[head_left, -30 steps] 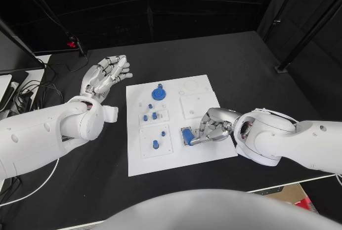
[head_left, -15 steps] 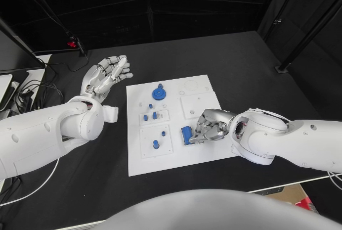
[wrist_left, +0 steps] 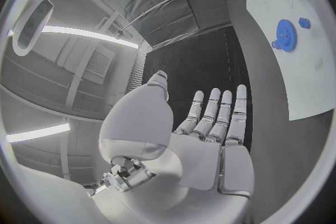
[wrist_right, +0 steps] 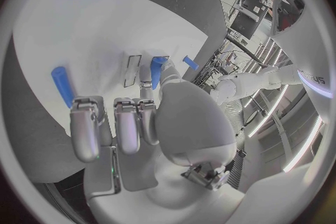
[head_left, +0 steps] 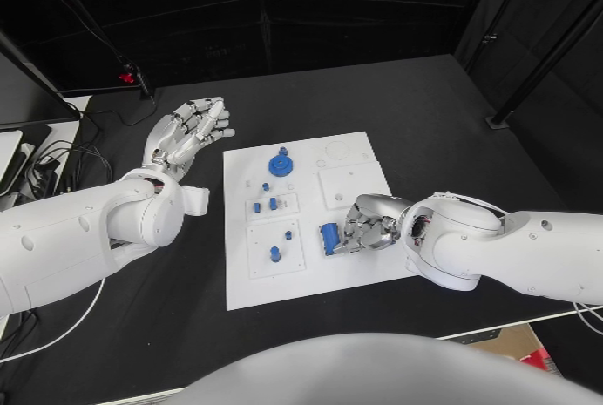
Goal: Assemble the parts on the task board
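The white task board (head_left: 315,274) lies in the middle of the black table. My right hand (head_left: 367,225) is low over the board's near right part, and its fingers grip a blue part (head_left: 330,238) lying flat at a small recess. In the right wrist view a blue piece (wrist_right: 157,71) sits at the thumb's tip beside two slots, and a blue bar (wrist_right: 61,85) lies past the curled fingers (wrist_right: 115,123). A blue gear (head_left: 279,166) and several small blue parts (head_left: 264,203) stand on the board's left half. My left hand (head_left: 188,126) is raised left of the board, fingers spread, holding nothing.
Cables and a dark monitor edge (head_left: 31,152) lie at the table's far left. A black post (head_left: 503,118) stands at the back right. Bare black tabletop surrounds the board. The left wrist view shows the gear (wrist_left: 285,35) on the board's edge.
My right hand has barely moved. The left hand has not moved.
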`<action>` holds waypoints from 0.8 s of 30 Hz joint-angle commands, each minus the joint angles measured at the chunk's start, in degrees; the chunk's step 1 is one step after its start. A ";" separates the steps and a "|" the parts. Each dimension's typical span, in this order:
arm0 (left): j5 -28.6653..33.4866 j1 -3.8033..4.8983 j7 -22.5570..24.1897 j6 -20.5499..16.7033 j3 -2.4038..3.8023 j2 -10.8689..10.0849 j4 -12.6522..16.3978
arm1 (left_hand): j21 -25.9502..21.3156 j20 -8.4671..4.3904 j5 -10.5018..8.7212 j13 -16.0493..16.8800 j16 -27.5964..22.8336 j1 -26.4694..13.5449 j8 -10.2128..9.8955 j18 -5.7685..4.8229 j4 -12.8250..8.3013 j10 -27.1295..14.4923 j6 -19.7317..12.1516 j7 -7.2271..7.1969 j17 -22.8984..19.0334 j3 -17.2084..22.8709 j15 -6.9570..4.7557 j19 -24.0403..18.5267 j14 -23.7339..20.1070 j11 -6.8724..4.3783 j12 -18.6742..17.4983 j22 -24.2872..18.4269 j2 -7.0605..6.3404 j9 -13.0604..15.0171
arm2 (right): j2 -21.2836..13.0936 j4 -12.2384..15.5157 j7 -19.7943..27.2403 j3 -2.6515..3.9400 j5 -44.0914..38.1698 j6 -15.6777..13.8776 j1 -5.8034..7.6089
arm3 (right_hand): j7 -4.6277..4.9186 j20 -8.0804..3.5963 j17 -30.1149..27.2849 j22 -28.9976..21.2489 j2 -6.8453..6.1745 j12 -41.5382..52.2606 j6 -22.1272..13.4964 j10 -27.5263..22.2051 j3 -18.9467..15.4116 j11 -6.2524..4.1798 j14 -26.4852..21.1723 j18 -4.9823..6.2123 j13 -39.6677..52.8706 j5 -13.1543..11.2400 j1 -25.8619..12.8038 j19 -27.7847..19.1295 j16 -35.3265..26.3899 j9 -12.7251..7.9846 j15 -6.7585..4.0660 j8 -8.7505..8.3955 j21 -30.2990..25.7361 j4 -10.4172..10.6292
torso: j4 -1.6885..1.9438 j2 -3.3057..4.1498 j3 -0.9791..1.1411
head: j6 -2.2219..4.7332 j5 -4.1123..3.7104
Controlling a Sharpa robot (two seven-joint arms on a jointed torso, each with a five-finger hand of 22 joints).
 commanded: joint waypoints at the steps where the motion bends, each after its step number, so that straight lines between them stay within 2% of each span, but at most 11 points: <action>1: -0.01 0.08 3.57 0.58 0.06 0.04 0.04 | 0.09 0.07 0.37 -0.05 0.33 0.10 0.35 -1.04 -0.04 -0.39 -0.35 9.13 -0.05 -0.38 0.08 0.10 -0.33 -0.12 0.33 -0.05 0.67 -0.05 | -0.50 0.43 0.52 0.00 -0.97 -1.71 -0.01 | -0.35 -0.42 15.08 15.09 -0.04 0.14 0.19 5.96 0.13 -0.28 5.96 -0.42 15.03 0.13 0.46 5.96 0.14 0.10 -0.27 0.20 0.19 -0.14 | -0.02 -0.01 -0.01 | 0.00 -0.03; 4: -0.01 0.08 3.58 0.61 0.06 0.04 0.03 | 0.09 0.07 0.37 -0.05 0.33 0.10 0.35 -1.04 -0.04 -0.39 -0.35 9.13 -0.05 -0.38 0.08 0.10 -0.33 -0.12 0.33 -0.05 0.67 -0.05 | -1.57 0.86 3.14 0.00 -0.93 -6.71 -0.10 | -0.10 -0.44 15.08 15.09 -0.24 0.14 -0.18 5.96 -0.14 -0.14 5.96 -0.42 15.03 0.52 -0.24 5.96 0.14 0.14 -0.26 -0.07 0.19 0.69 | -0.03 -0.01 0.00 | 0.00 -0.10; 9: -0.01 0.07 3.60 0.63 0.06 0.01 0.03 | 0.09 0.07 0.37 -0.05 0.33 0.10 0.35 -1.04 -0.04 -0.39 -0.35 9.13 -0.05 -0.38 0.08 0.10 -0.33 -0.12 0.33 -0.05 0.67 -0.05 | -4.16 1.67 8.07 -0.01 1.87 -14.76 -0.16 | 1.25 -0.05 15.08 15.09 -0.52 0.14 -3.90 5.96 -1.29 0.96 5.96 -0.42 15.03 3.37 -2.33 5.96 0.14 0.01 0.41 -1.34 0.19 0.94 | -0.04 0.00 -0.01 | 0.00 -0.35; 12: -0.01 0.07 3.61 0.59 0.06 -0.01 0.01 | 0.10 0.07 0.40 -0.09 0.40 0.15 0.39 -1.04 -0.04 -0.41 -0.37 9.13 -0.13 -0.41 0.08 0.09 -0.35 -0.12 0.39 -0.06 0.74 -0.08 | -6.19 2.08 10.29 -0.01 3.14 -17.43 -0.18 | 2.00 0.47 15.08 15.09 -0.28 0.14 -6.27 5.96 -1.81 1.63 5.96 -0.42 15.03 4.67 -3.27 5.96 0.14 0.28 1.02 -1.05 0.19 0.87 | -0.01 -0.01 -0.03 | 0.00 -0.64; 15: -0.01 0.07 3.62 0.56 0.06 0.00 -0.05 | 0.10 0.07 0.40 -0.09 0.40 0.15 0.39 -1.04 -0.04 -0.41 -0.37 9.13 -0.13 -0.41 0.08 0.09 -0.35 -0.12 0.39 -0.06 0.74 -0.08 | -8.07 2.31 11.28 -0.02 3.59 -18.08 -0.19 | 2.55 0.95 15.08 15.09 -0.05 0.14 -8.40 5.96 -2.18 2.16 5.96 -0.42 15.03 5.38 -3.88 5.96 0.14 0.62 1.52 -0.31 0.19 0.91 | -0.04 0.01 -0.02 | 0.00 -0.94; 18: -0.01 0.05 3.63 0.53 0.06 0.02 -0.14 | 0.10 0.07 0.40 -0.09 0.40 0.15 0.39 -1.04 -0.04 -0.41 -0.37 9.13 -0.13 -0.41 0.08 0.09 -0.35 -0.12 0.39 -0.06 0.74 -0.08 | -9.75 2.31 11.05 -0.03 3.69 -17.35 -0.20 | 2.85 1.27 15.08 15.09 0.20 0.14 -9.76 5.96 -2.37 2.44 5.96 -0.42 15.03 5.65 -4.06 5.96 0.14 0.95 1.81 0.50 0.19 0.91 | -0.08 -0.03 -0.06 | 0.00 -1.16; 21: -0.01 0.03 3.64 0.51 0.06 0.08 -0.19 | 0.10 0.07 0.40 -0.09 0.40 0.15 0.39 -1.04 -0.04 -0.41 -0.37 9.13 -0.13 -0.41 0.08 0.09 -0.35 -0.12 0.39 -0.06 0.74 -0.08 | -11.33 2.32 9.55 -0.04 2.61 -16.12 -0.21 | 2.91 1.56 15.08 15.09 0.42 0.14 -10.61 5.96 -2.80 2.59 5.96 -0.42 15.03 6.14 -4.36 5.96 0.14 1.70 2.03 2.32 0.19 0.91 | -0.04 -0.02 -0.04 | 0.00 -1.41; 24: -0.01 0.01 3.66 0.53 0.06 0.13 -0.19 | 0.10 0.07 0.40 -0.09 0.40 0.15 0.39 -1.04 -0.04 -0.41 -0.37 9.13 -0.13 -0.41 0.08 0.09 -0.35 -0.12 0.39 -0.06 0.74 -0.08 | -12.79 2.34 7.42 -0.05 0.77 -14.51 -0.23 | 2.64 1.61 15.08 15.09 0.55 0.14 -10.39 5.96 -3.16 2.40 5.96 -0.42 15.03 6.50 -4.69 5.96 0.14 2.44 1.93 4.21 0.19 0.94 | 0.10 0.03 0.03 | 0.00 -2.01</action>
